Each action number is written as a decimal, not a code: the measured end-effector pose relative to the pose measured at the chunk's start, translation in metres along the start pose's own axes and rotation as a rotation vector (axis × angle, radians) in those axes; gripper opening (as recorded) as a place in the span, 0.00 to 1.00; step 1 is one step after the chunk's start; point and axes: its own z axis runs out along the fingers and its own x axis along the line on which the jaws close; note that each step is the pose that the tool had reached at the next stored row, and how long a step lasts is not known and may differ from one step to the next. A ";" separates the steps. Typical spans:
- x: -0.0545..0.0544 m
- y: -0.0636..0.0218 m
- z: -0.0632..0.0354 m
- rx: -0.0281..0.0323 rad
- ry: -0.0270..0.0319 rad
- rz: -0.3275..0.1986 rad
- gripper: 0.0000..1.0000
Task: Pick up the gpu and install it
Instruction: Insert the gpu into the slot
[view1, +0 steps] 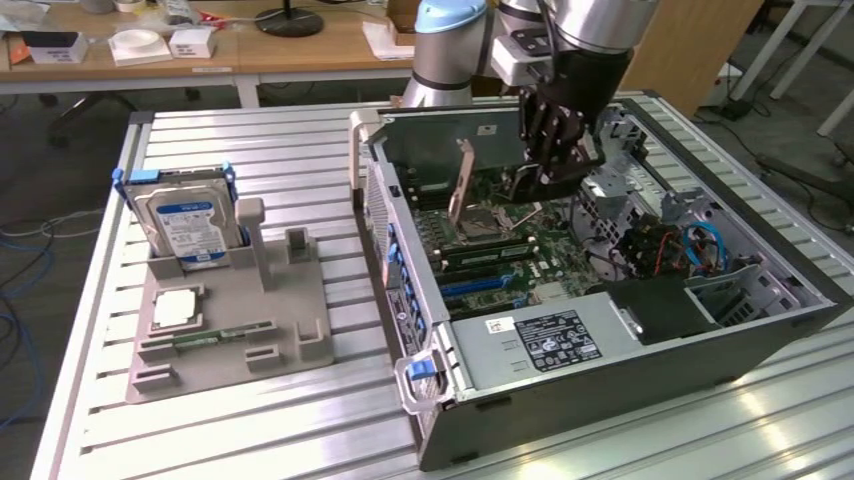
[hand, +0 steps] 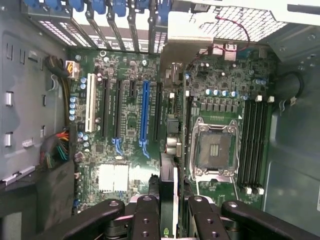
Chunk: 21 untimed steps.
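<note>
- Toward the bench's (view1: 240, 150) left edge: grey fixture tray (view1: 304, 312) with the hard drive (view1: 187, 222) upright in its rack and the memory stick (view1: 203, 340) lying flat. Nothing there belongs to this step.
- Mid-bench: open computer case (view1: 627, 392) on its side, motherboard (view1: 534, 250) facing up, blue slot latches (view1: 395, 255) along the wall at the exterior view's left.
- On the motherboard: long slots side by side, among them the blue slot (hand: 145, 115). Probably the seat lies in this row, though cannot tell which slot.
- The gpu (hand: 169, 180): thin, seen edge-on from the wrist, upright above the motherboard between the slot row and the CPU socket (hand: 215, 150). Judged not seated yet.
- End effector (view1: 534, 186) closed on the gpu, dark fingers (hand: 147, 212) pressing either face.
- Best done with the card edge parallel to the slot, not tilted, and the bracket end toward the latch wall. Straight, even downward pressure rather than rocking.
- Risk, as judged: open socket pins just beside the card, so avoid sideways drift that way.
- Toward the bench's right edge: blue and red cables (view1: 694, 245), well apart.
</note>
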 end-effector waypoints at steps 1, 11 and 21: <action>0.001 0.0003 0.0003 0.0002 0.0003 0.001 0.27; 0.004 0.0056 0.0038 0.0103 0.0024 0.009 0.27; 0.005 0.0069 0.0093 0.0077 0.0020 0.010 0.27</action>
